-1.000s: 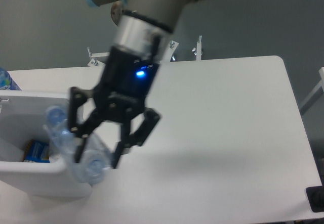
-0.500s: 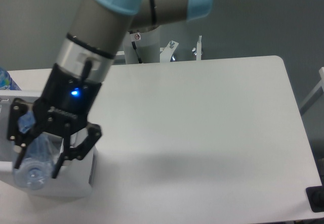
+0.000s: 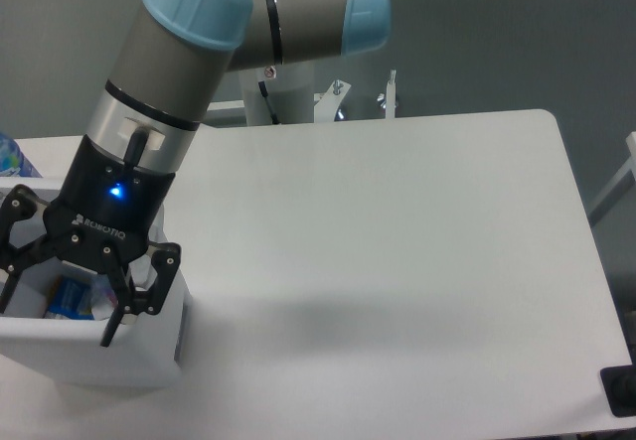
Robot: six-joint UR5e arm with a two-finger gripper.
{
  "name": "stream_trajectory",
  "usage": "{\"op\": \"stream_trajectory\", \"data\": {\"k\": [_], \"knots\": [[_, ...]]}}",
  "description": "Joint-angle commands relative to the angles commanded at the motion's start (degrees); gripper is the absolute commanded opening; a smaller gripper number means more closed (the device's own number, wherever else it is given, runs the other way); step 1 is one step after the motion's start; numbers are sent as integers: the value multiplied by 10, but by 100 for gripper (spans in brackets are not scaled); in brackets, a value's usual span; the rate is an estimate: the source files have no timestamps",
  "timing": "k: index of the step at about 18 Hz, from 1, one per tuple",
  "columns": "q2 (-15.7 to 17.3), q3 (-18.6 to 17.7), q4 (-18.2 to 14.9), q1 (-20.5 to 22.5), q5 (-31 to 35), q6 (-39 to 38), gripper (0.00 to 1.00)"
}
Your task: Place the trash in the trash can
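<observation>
the gripper hangs over the trash can at the near left corner of the table, its black fingers spread wide apart with nothing between them. inside the bin, below the fingers, a blue-and-white item shows, with a pale clear shape beside it that may be the bottle, though the arm hides most of it. the wrapper cannot be made out. a blue light glows on the gripper body.
</observation>
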Motion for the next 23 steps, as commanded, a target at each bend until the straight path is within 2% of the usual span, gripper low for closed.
{"op": "stream_trajectory", "data": {"k": [4, 11, 15, 17, 19, 23], "knots": [[-1, -32, 0, 71, -1, 16, 100], [-3, -116, -4, 188, 0, 160, 100], [-3, -148, -4, 229, 1, 229, 100], [-3, -152, -9, 242, 2, 265, 100], [-6, -143, -38, 244, 11, 285, 100], [-11, -123, -104, 227, 173, 349, 100]]}}
